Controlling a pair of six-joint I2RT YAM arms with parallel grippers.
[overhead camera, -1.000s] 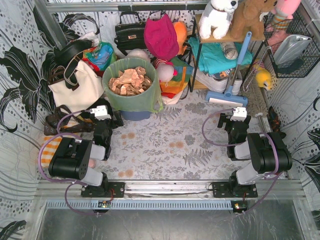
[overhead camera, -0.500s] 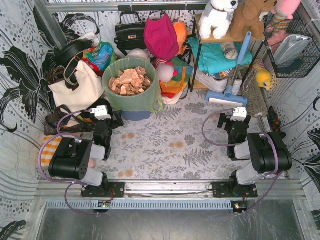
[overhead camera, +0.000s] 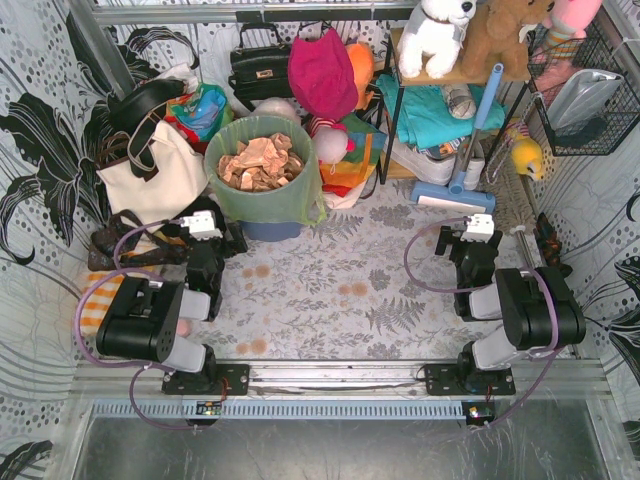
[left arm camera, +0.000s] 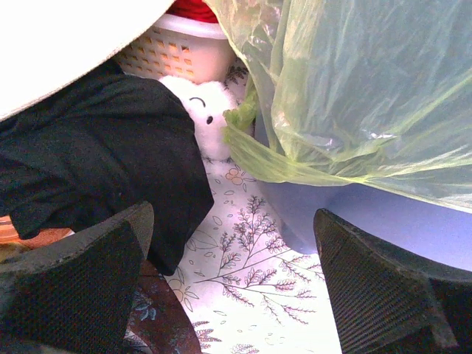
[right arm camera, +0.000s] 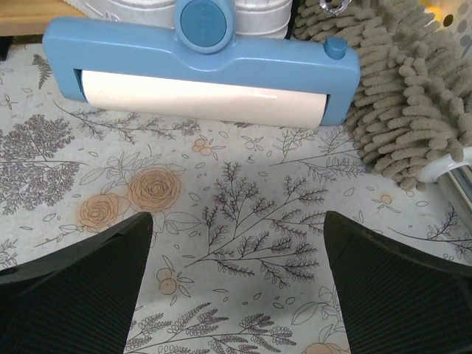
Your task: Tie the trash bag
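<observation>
Left gripper hangs low with its jaws spread wide and empty, aimed at the trash bag, probably staged to catch the loose overhang. Right gripper, equally wide and empty, faces a blue roller head. Beyond, the bag lines the blue-grey bin, mouth open, untied; a cream tote sits just beside it on the left.

**Folded low, jaws wide apart**

The left arm and right arm sit folded close to their bases, wrists pointing forward. The left gripper and right gripper both hang low, fingers spread wide, gripping nothing.
</observation>
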